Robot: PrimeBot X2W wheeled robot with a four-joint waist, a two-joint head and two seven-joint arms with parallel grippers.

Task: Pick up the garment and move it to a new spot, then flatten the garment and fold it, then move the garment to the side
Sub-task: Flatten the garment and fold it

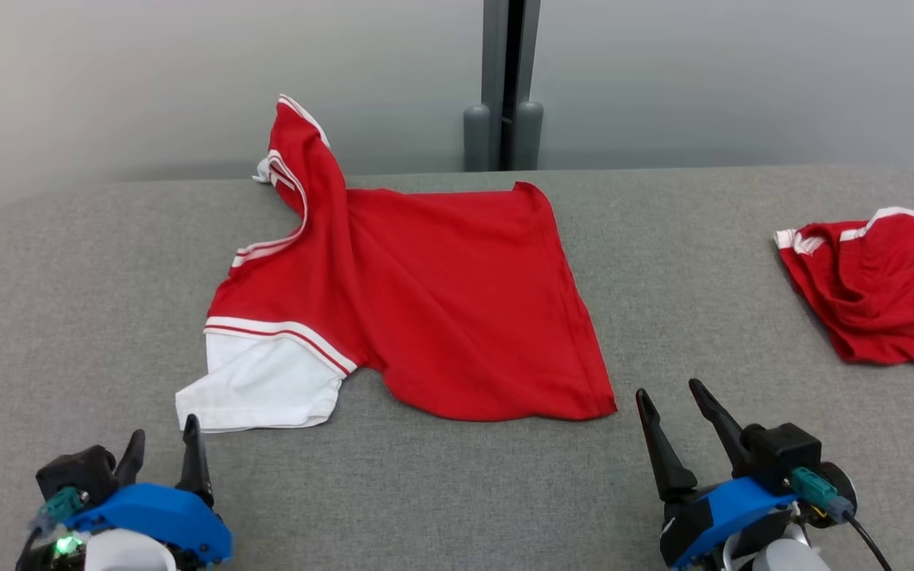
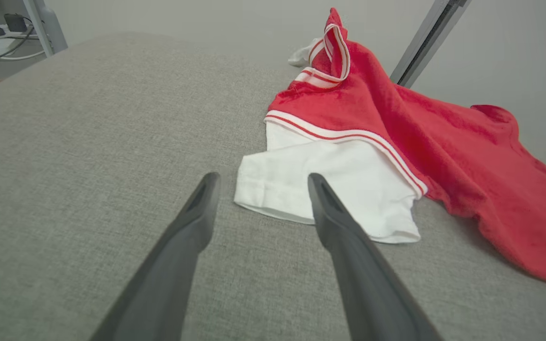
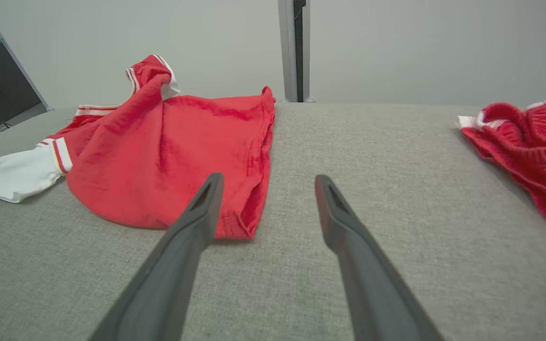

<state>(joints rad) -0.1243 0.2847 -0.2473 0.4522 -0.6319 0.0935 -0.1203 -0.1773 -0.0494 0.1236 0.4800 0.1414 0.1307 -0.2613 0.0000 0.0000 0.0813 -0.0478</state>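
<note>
- Head view is showing the red garment [image 1: 441, 301] lying partly spread mid-table, its white sleeve [image 1: 263, 388] pointing toward the robot and its collar end bunching upward.
- Just short of the sleeve, the left gripper [image 1: 165, 428] is holding its jaws wide, gripping nothing.
- Near the hem corner, the right gripper [image 1: 669, 389] is likewise gaping, empty.
- A second red garment [image 1: 877, 289] is lying crumpled well apart on the grey table [image 1: 68, 317].

View edges crop the garment [image 2: 443, 156] and the crumpled red cloth [image 1: 873, 285].

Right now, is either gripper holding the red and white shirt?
No, the left gripper and right gripper are both open, and the shirt lies free.
</note>
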